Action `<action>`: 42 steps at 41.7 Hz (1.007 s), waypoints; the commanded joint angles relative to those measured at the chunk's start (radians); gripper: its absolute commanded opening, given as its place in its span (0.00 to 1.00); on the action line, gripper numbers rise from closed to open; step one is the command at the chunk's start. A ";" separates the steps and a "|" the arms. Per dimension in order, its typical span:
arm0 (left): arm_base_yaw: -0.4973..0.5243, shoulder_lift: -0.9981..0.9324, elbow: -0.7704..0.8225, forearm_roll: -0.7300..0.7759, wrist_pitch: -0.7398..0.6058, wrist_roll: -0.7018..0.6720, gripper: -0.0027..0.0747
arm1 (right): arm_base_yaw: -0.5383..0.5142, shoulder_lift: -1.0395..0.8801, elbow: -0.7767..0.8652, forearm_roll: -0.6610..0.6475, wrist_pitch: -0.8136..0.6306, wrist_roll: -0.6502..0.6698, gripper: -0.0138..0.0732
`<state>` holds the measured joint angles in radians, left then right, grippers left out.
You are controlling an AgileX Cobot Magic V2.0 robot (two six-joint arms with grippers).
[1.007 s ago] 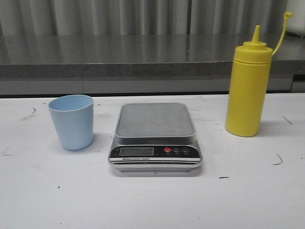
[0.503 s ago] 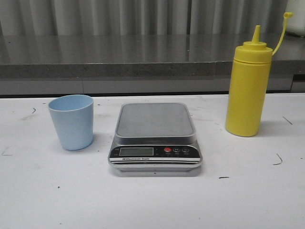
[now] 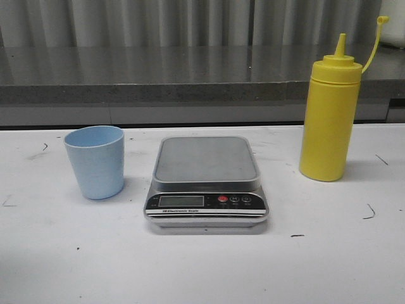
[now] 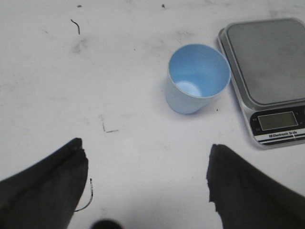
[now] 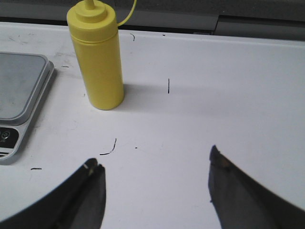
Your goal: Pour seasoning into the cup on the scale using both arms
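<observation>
The light-blue cup [image 3: 95, 161] stands upright on the white table, left of the scale [image 3: 206, 183], whose grey platform is bare. The yellow seasoning bottle [image 3: 330, 117] stands right of the scale, its tethered cap hanging off the nozzle. Neither arm shows in the front view. In the left wrist view, my left gripper [image 4: 147, 157] hangs open over bare table, short of the cup [image 4: 197, 78] and the scale [image 4: 267, 78]. In the right wrist view, my right gripper [image 5: 155, 164] is open with nothing between its fingers, well short of the seasoning bottle [image 5: 96, 59] and the scale's corner [image 5: 21, 102].
A grey ledge [image 3: 190, 79] with a ribbed wall behind it runs along the table's far edge. Small black pen marks [image 3: 369, 212] dot the white tabletop.
</observation>
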<state>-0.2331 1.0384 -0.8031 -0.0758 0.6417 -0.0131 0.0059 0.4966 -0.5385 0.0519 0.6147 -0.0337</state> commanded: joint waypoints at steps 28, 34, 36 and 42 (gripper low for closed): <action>-0.047 0.682 -0.503 -0.030 0.037 0.001 0.70 | -0.002 0.013 -0.025 -0.011 -0.073 -0.007 0.72; -0.047 0.760 -0.548 -0.037 0.063 0.001 0.66 | -0.002 0.013 -0.025 -0.011 -0.073 -0.007 0.72; -0.047 0.778 -0.560 -0.037 0.076 0.001 0.60 | -0.002 0.013 -0.025 -0.011 -0.073 -0.007 0.72; -0.053 0.788 -0.567 -0.041 0.076 0.001 0.35 | -0.002 0.013 -0.025 -0.011 -0.073 -0.007 0.72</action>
<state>-0.2763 1.8723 -1.3344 -0.1011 0.7371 -0.0117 0.0059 0.4966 -0.5385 0.0519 0.6147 -0.0337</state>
